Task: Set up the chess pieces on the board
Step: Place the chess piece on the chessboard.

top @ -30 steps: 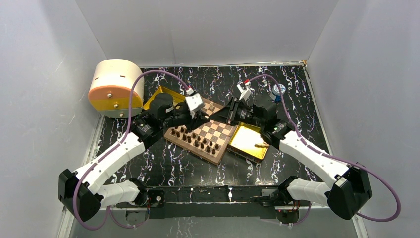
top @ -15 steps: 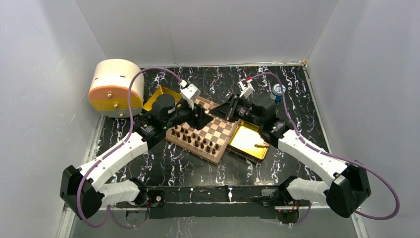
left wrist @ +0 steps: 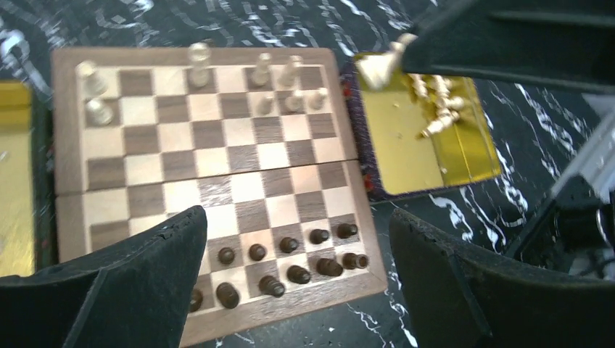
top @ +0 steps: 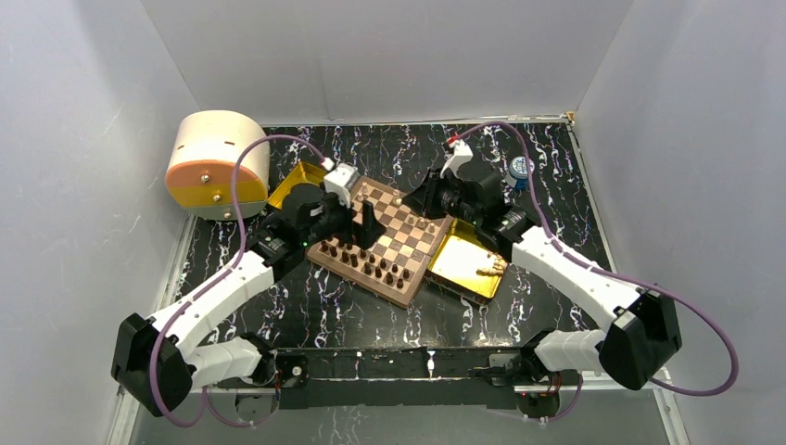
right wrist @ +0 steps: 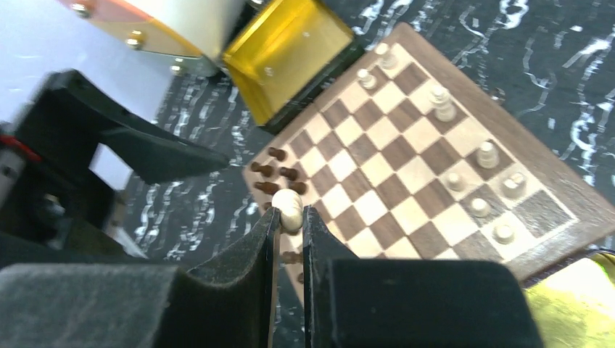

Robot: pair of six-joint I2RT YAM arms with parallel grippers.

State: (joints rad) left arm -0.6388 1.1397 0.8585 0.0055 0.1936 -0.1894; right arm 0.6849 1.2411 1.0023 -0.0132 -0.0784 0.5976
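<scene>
**Marbled Desk, One Pale Chessman Held Over the Board**

Black marble-patterned desk (top: 306,311) with white veins sat inside plain grey walls under even light. On it lay the square wooden chessboard with dark brown and cream checks (top: 400,243), turned cornerwise to the arms; one shiny gold square tray (top: 459,264) sat just beside its right edge and another gold tray (top: 295,181) by its far left side; a cream and orange cylinder (top: 215,162) stood at the far left.

The right end effector (right wrist: 290,217) was clenched on a tiny light tan wooden chessman (right wrist: 291,208), its rounded end showing past the fingertips, above the board. The left end effector (left wrist: 297,217) was spread wide and held nothing, above the dark brown chessmen (left wrist: 290,245) ranked along one edge. Several light tan chessmen (left wrist: 286,72) stood at the opposite edge; more pale pieces (left wrist: 437,109) lay loose in the right-hand tray.

Such pieces looked light, rigid and easily toppled, and probably slippery; a pinch square across the body seemed safest, followed by a gentle release onto the smooth squares.
</scene>
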